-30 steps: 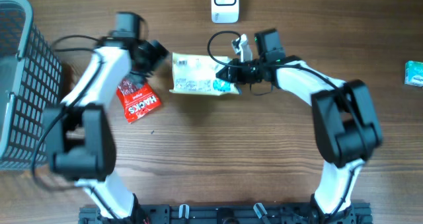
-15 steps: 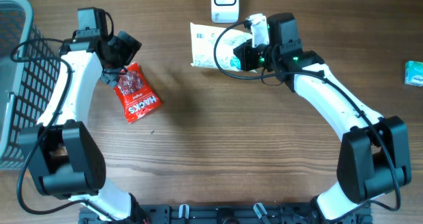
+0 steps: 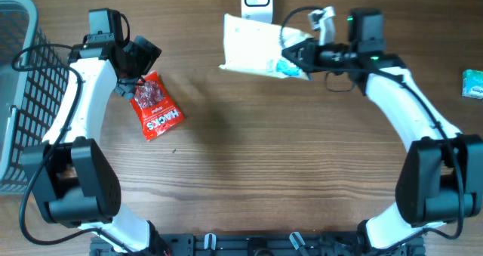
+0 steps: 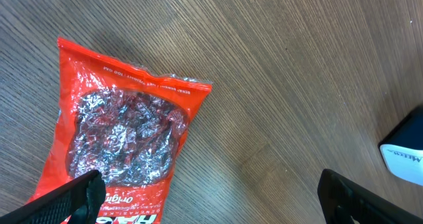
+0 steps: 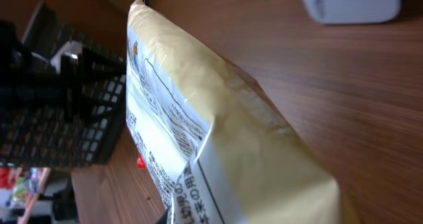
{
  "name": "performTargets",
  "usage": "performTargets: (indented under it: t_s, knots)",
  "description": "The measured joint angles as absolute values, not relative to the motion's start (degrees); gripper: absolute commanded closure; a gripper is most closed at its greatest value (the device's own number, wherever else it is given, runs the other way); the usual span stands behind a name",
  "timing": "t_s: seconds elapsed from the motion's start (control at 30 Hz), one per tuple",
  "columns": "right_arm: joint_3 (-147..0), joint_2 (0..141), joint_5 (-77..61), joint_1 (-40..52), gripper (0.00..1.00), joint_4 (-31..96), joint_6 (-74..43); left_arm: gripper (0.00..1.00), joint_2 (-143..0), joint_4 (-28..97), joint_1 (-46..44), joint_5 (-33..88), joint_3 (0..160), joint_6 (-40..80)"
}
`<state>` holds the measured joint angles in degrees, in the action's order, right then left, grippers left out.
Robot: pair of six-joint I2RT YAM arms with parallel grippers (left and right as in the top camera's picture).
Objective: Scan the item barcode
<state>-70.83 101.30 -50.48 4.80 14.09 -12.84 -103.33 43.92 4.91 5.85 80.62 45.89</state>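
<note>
**Packet gripped and beside the scanner; the read itself is not yet shown**

We have the cream packet (image 3: 253,46) pinched at its teal end by our right hand (image 3: 296,58), whose fingers are clamped tight on it. The packet hangs tilted, apparently clear of the tabletop (image 3: 249,173). It sits just below the white scanner (image 3: 257,3) at the far edge, with its upper edge close to the scanner.

We judge the pick-up and the carry to be done. What is left is presenting the barcode to the scanner. Small print shows on the packet's face in the right wrist view, but we cannot make out a barcode.

Our left hand (image 4: 211,204) is spread wide and holds nothing. It hovers over the red sweets bag (image 3: 157,109), which lies flat near the wire basket (image 3: 19,97).
</note>
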Motion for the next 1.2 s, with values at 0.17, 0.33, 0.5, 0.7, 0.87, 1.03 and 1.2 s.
performTargets:
  t_s: [0.17, 0.33, 0.5, 0.7, 0.87, 1.03, 1.2]
  knots:
    - [-70.83, 101.3, -40.66, 3.03, 0.96, 14.09, -13.21, 0.0, -103.33, 43.92, 4.91, 5.85, 80.62, 45.89]
    - [-70.85, 100.79, -13.19, 7.22, 0.96, 13.52, -7.73, 0.0, -103.33, 43.92, 4.89, 5.82, 80.62, 45.87]
    - [-71.79, 100.16, 19.68, 16.67, 0.96, 1.76, 9.19, 0.0, -103.33, 43.92, 4.91, 5.82, 80.62, 45.87]
    - [-72.99, 103.24, 37.5, 25.52, 0.95, -24.64, 33.61, 0.0, -103.33, 43.92, 4.91, 5.82, 80.62, 45.89]
    - [-74.24, 117.97, 43.18, 27.68, 0.96, -54.06, 62.13, 0.0, -103.33, 43.97, 4.91, 5.82, 80.62, 45.89]
    - [-73.73, 130.82, 42.87, 27.99, 0.96, -65.25, 79.64, 0.0, -103.33, 43.94, 4.91, 5.82, 80.62, 45.89]
    - [-73.54, 132.7, 42.39, 29.39, 0.96, -66.15, 84.16, 0.0, -103.33, 43.92, 4.91, 5.82, 80.62, 45.89]
